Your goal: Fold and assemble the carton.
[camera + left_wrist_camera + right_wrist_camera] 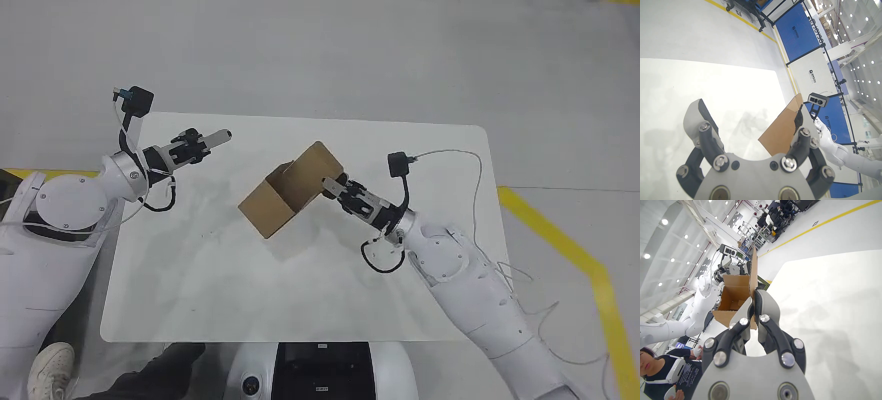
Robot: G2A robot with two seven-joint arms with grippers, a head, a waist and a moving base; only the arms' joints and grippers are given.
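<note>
A brown cardboard carton (290, 190) is held in the air above the middle of the white table (200, 290), with its open side facing the right arm. My right gripper (329, 183) is shut on the edge of one carton flap (753, 275); the carton's open inside (734, 296) lies just beyond the fingertips. My left gripper (222, 135) is over the table's far left part, well apart from the carton, and stands open with nothing between its fingers (704, 113). The carton's outer wall (780, 130) lies beyond it.
The table's front half and far right part (440, 150) are bare. A person with handheld controllers (670, 370) is beyond the table's front edge, not touching the carton. Yellow floor tape (560, 240) runs past the table's right side.
</note>
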